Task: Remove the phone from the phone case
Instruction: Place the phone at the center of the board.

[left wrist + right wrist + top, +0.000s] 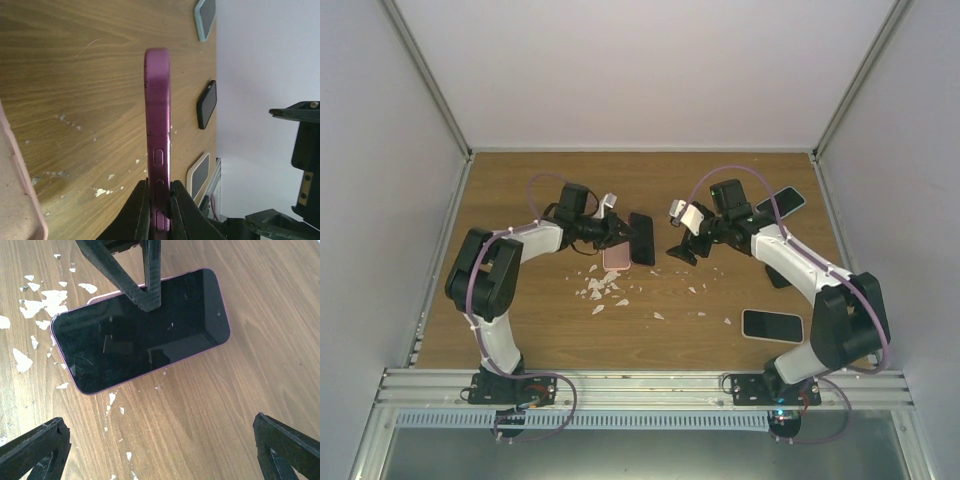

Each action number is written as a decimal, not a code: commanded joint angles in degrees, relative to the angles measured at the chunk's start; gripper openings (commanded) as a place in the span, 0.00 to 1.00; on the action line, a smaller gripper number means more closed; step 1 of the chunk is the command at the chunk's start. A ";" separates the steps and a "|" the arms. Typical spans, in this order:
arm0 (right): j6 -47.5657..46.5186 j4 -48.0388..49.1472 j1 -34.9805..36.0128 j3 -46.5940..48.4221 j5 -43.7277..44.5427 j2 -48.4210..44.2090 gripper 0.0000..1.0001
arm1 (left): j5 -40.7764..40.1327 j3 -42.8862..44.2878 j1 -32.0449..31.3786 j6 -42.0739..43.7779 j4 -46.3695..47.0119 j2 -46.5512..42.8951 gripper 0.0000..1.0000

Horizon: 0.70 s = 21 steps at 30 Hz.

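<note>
Purple-rimmed phone [140, 332] is clamped in my left tool [159, 192]. The fingers are shut tight on one long edge, approx. at the side buttons. The black screen faces my right tool [160, 422], which is spread wide w/ nothing in it and sits near the phone but apart from it. From the right wrist cam the phone looks tilted, w/ its lower long edge close to the wooden tabletop [520, 190]; can't tell if it touches. Also can't tell if the purple rim is the phone body or a thin cover.

Pink case [615, 258] lies flat on the tabletop just beside the phone, on the left arm's side, and looks empty.

White flakes [600, 290] are scattered on the wood near the case, w/ a few more toward the middle.

Three other handsets lie well apart on the right side:
- one in a pale case [772, 325], near the right arm's base;
- one in a light-blue case [782, 202], at the far right;
- a dark one [778, 275], partly hidden under the right arm.
</note>
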 commanded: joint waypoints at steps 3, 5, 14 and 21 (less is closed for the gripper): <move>3.04 0.22 -0.46 2.90 0.51 2.74 1.00 | -1.00 0.42 -1.31 -0.94 4.63 3.04 0.00; 3.71 0.28 -0.48 3.14 0.85 3.47 0.99 | -1.73 1.18 -1.40 -1.19 4.36 4.10 0.00; 3.20 -1.55 -0.42 5.03 2.38 5.98 1.00 | -4.30 6.05 -2.84 -1.05 1.03 8.87 0.00; 3.65 -2.23 -0.42 6.31 2.43 6.85 1.00 | -8.08 10.36 -3.84 -0.11 -4.45 11.50 0.04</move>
